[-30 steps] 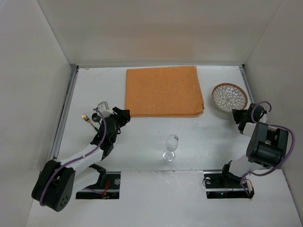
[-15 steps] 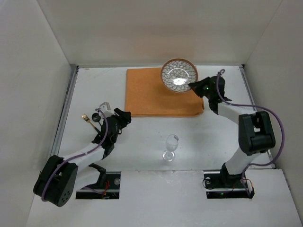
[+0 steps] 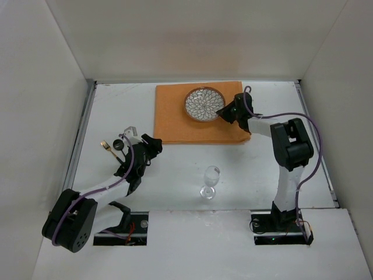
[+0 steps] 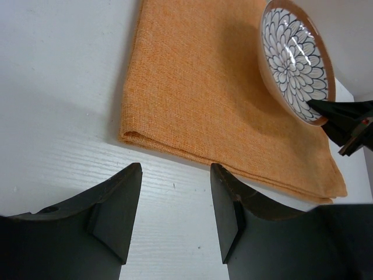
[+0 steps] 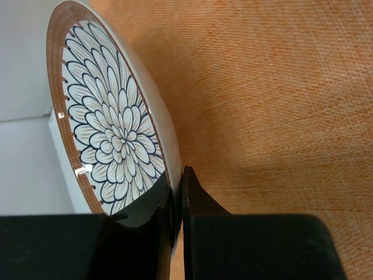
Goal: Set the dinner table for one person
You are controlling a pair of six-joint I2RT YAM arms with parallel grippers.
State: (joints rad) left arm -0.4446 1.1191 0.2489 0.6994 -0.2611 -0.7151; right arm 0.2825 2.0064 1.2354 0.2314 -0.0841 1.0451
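The dinner table (image 3: 175, 169) is a flat white surface. An orange cloth (image 3: 175, 116) lies at its far middle and also shows in the left wrist view (image 4: 210, 99) and the right wrist view (image 5: 274, 87). My right gripper (image 3: 226, 112) is shut on the rim of a flower-patterned plate (image 3: 204, 104), holding it tilted just above the cloth (image 5: 111, 134). The plate shows in the left wrist view (image 4: 294, 58) too. My left gripper (image 4: 175, 204) is open and empty above bare table, just before the cloth's near left corner. A wine glass (image 3: 210, 182) stands upright at the near middle.
A gold fork (image 3: 108, 148) lies on the table at the left, beside my left arm. A small black item (image 3: 128, 131) lies near it. White walls edge the table on three sides.
My right gripper took the plate from the far right of the table, carried it left over the cloth, and has lowered it toward the cloth's middle. The left arm barely moved.
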